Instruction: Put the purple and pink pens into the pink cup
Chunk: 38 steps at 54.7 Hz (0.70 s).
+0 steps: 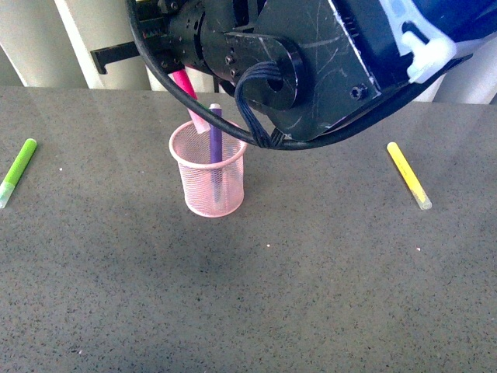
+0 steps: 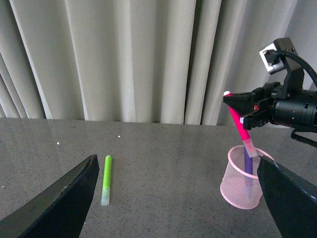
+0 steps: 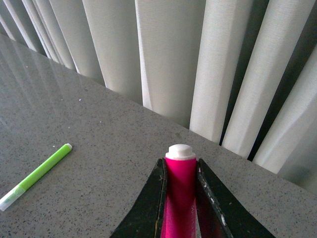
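Observation:
The pink cup (image 1: 208, 177) stands upright on the grey table (image 1: 256, 295), left of centre. The purple pen (image 1: 216, 138) stands inside it, its top above the rim. My right gripper (image 3: 181, 166) is shut on the pink pen (image 3: 181, 186) and holds it tilted over the cup. The pink pen (image 1: 185, 87) has its clear-capped lower end at the cup's back rim. In the left wrist view the pink pen (image 2: 238, 123) slants down into the mouth of the cup (image 2: 241, 181). My left gripper (image 2: 176, 163) is open and empty, to the left of the cup.
A lime-green marker (image 1: 17, 171) lies near the table's left edge. A yellow marker (image 1: 408, 175) lies at the right. Pale curtains (image 2: 129, 59) hang behind the table's far edge. My right arm (image 1: 311, 54) fills the top of the front view.

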{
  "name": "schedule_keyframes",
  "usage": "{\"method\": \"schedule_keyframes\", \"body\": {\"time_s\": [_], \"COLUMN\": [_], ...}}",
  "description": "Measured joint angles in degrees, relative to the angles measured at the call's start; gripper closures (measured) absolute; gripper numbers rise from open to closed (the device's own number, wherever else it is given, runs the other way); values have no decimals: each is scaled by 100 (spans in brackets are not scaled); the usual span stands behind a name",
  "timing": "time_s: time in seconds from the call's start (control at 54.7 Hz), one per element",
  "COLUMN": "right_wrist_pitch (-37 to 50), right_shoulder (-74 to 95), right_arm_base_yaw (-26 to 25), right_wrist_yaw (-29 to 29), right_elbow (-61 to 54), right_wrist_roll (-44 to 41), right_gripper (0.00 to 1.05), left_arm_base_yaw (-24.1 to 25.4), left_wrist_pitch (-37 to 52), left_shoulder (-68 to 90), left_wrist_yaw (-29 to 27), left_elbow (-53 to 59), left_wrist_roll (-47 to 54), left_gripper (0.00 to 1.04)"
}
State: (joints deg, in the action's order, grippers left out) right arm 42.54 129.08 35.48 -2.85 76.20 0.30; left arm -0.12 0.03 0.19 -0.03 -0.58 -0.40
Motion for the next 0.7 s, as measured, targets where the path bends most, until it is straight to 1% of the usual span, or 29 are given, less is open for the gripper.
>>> {"method": "schedule_keyframes", "body": {"time_s": [0.512, 0.549, 0.622, 0.64, 0.695], "right_wrist_pitch": [42, 24, 24, 20, 11], "right_shoulder": [190, 190, 190, 190, 190], "right_arm_base_yaw": [-17, -17, -13, -13, -11], "right_wrist_yaw": [127, 125, 118, 120, 120], "right_elbow": [-114, -129, -162, -173, -186], "right_wrist_roll": [127, 138, 201, 229, 264], "right_gripper": [93, 90, 75, 70, 63], "left_arm_base_yaw": [0, 0, 0, 0, 0], "left_wrist_pitch": [0, 0, 0, 0, 0], "left_shoulder": [0, 0, 0, 0, 0], "left_wrist_yaw": [0, 0, 0, 0, 0], "left_elbow": [0, 0, 0, 0, 0], "left_wrist_roll": [0, 2, 2, 2, 0], "left_gripper": [7, 7, 7, 7, 7]}}
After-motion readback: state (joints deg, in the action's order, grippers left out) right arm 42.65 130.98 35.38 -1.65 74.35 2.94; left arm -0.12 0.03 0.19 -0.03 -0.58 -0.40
